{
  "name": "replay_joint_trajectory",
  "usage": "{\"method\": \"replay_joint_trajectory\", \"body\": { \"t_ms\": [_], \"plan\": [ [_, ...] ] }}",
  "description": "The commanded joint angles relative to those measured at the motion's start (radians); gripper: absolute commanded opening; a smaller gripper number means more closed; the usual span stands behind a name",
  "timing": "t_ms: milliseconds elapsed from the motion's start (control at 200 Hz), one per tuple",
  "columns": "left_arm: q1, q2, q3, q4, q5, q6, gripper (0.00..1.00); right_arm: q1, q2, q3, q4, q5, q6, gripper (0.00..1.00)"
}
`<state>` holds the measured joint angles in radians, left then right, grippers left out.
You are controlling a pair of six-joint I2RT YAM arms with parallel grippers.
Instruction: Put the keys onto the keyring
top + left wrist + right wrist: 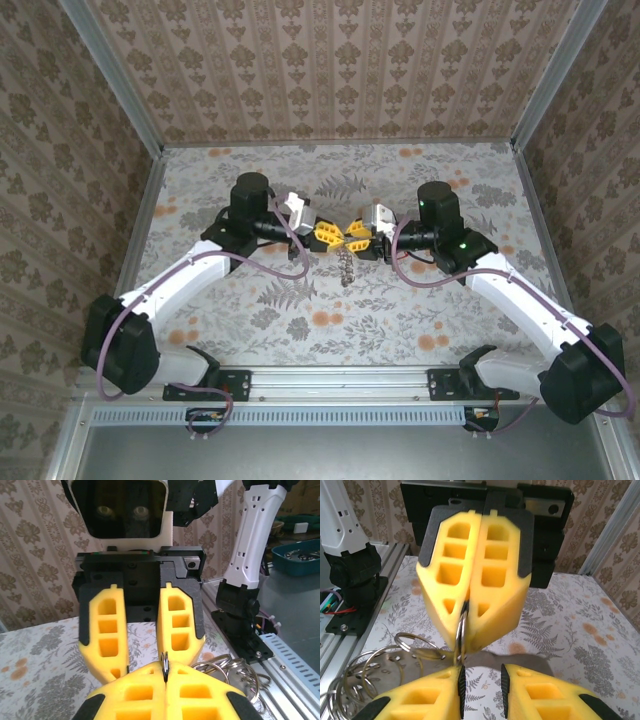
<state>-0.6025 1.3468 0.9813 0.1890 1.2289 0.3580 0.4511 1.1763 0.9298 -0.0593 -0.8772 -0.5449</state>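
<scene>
My two grippers meet tip to tip above the middle of the floral table. The left gripper point(330, 236) point(166, 671) is shut on the edge of a thin metal keyring point(165, 664) point(461, 625), which stands upright between its yellow pads. From that ring dangles a cluster of linked metal rings point(345, 267) point(367, 672) point(235, 669). The right gripper point(357, 236) point(480, 675) faces it, open, with nothing between its fingers; the keyring's lower edge touches the tip of its left finger point(451, 680). The keys are hidden or out of view.
Patterned walls close in the table on three sides. An aluminium rail point(340, 385) point(340, 645) with the arm bases runs along the near edge. A teal tray point(295, 555) sits outside the cell.
</scene>
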Motion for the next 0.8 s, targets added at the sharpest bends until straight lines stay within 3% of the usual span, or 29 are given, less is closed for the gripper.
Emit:
{"method": "replay_joint_trajectory", "body": {
  "t_ms": [0,265,480,795],
  "plan": [
    [-0.009,0.008,0.028,0.035,0.058,-0.016,0.0,0.0,-0.001,0.012,0.035,-0.043,0.015,0.27],
    [-0.015,0.011,0.031,0.025,0.004,-0.005,0.0,0.0,-0.018,0.001,0.042,-0.057,0.027,0.15],
    [-0.014,0.007,0.028,0.016,-0.057,0.009,0.0,0.0,-0.04,-0.019,0.034,-0.05,0.025,0.22],
    [-0.025,0.009,0.033,0.012,-0.085,0.025,0.0,0.0,-0.041,-0.005,-0.043,-0.043,-0.021,0.22]
  ]
}}
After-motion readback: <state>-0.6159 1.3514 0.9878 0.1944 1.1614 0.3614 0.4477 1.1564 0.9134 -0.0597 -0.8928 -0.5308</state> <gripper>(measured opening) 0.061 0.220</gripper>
